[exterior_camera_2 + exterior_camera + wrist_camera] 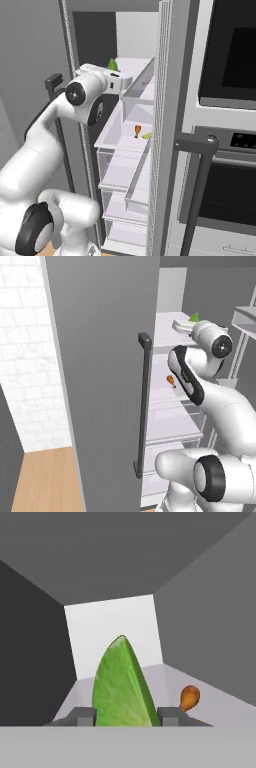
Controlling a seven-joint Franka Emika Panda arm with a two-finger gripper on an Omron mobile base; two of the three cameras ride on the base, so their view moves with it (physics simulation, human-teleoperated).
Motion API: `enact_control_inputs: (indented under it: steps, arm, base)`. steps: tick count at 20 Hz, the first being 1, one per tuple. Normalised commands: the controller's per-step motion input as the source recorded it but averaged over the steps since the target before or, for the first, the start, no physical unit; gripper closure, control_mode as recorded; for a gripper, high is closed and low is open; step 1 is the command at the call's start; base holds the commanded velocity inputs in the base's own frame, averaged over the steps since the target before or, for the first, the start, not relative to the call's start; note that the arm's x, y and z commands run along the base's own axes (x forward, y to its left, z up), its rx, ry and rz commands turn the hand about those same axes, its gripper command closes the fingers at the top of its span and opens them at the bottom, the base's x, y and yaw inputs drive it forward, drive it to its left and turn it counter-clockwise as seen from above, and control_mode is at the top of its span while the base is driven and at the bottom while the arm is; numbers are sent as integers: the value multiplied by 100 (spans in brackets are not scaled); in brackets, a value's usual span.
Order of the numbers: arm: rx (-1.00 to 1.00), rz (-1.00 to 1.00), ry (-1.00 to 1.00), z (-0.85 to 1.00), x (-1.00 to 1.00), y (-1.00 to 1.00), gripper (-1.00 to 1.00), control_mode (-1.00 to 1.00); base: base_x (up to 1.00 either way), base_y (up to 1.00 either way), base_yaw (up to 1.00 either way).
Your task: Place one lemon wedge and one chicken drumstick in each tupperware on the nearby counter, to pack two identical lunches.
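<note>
In the hand view the gripper (126, 716) sits at bottom centre, its two dark fingertips (82, 716) pinching a green lemon wedge (122, 684) that stands upright between them. Lower right of it, a chicken drumstick (189, 697) lies on the pale fridge shelf (220, 704). In the right base view another drumstick (137, 131) and wedge (146, 135) rest mid-frame on a lower shelf (117, 140), near each other

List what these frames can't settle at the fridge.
- Lemon wedge, hand view: base cut off behind the finger tips; contact unclear.
- Gripper, base views: hidden by the arm's wrist.
- Drumstick, hand view: lower part hidden behind the right finger tip.
- Lower-shelf drumstick, right base view: too small for detail.
</note>
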Motion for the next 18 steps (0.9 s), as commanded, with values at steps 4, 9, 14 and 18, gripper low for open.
enact_control_inputs:
  steps: [4, 9, 14, 18]
  arm:
    - [9, 0, 51, 0, -100, 29, 100, -100]
    - [11, 0, 66, -13, -87, 35, 100, -100]
    - [18, 0, 65, -72, -100, 14, 100, -100]
    - [0, 0, 0, 0, 0, 0, 100, 100]
  base:
    - [0, 0, 0]
    - [0, 0, 0]
    - [0, 0, 0]
    - [-100, 8, -5]
